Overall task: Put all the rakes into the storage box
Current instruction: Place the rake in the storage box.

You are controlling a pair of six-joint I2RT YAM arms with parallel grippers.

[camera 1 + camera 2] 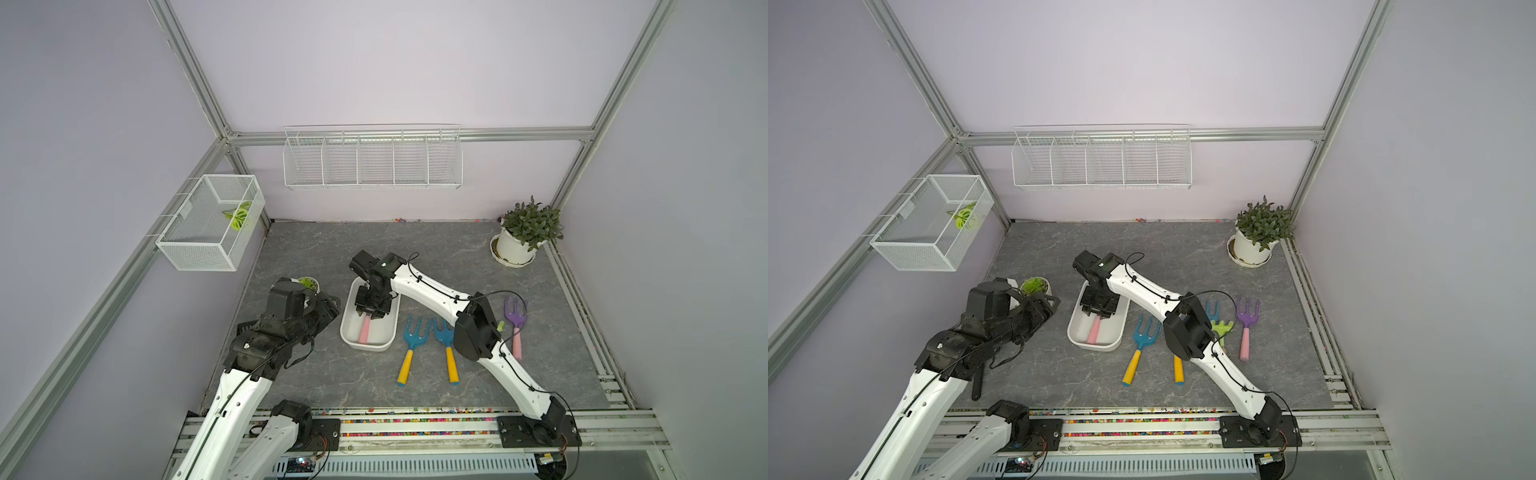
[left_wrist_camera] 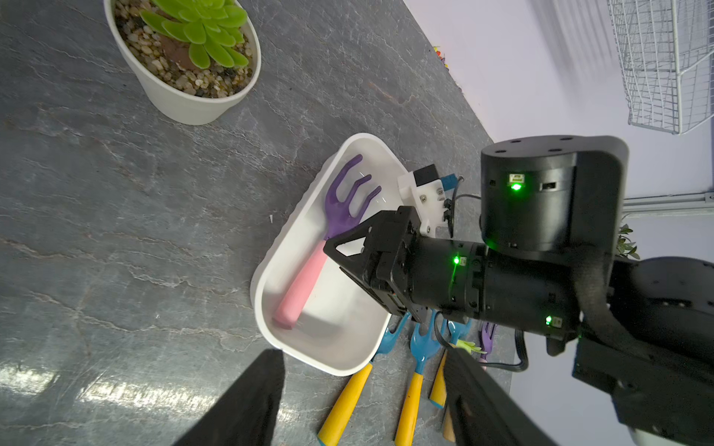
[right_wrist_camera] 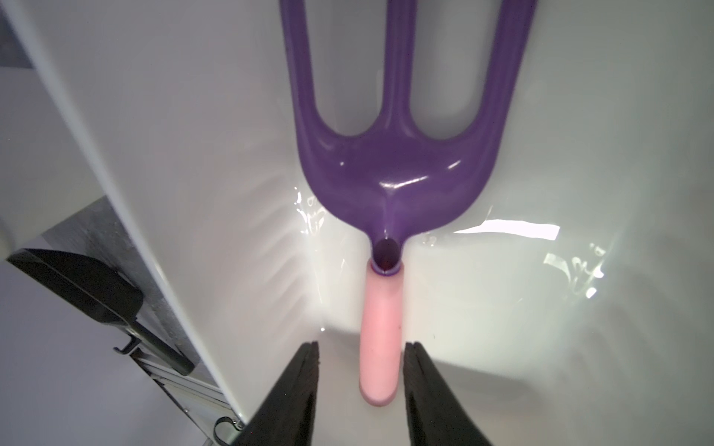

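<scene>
Rake (image 3: 390, 181): purple head, pink handle, is lying flat inside the storage box (image 1: 365, 347).
Right gripper (image 3: 363, 347): is hovering over the handle, jaws parted, a gap showing on each side, gripping nothing.
Left gripper (image 2: 363, 355): is hanging spread wide just beside the box, holding nothing.
Counter (image 1: 332, 249): is carrying the box, with a blue rake (image 1: 409, 349) lying beside it.

No writing, label, brand mark or number can be read anywhere in these views.
</scene>
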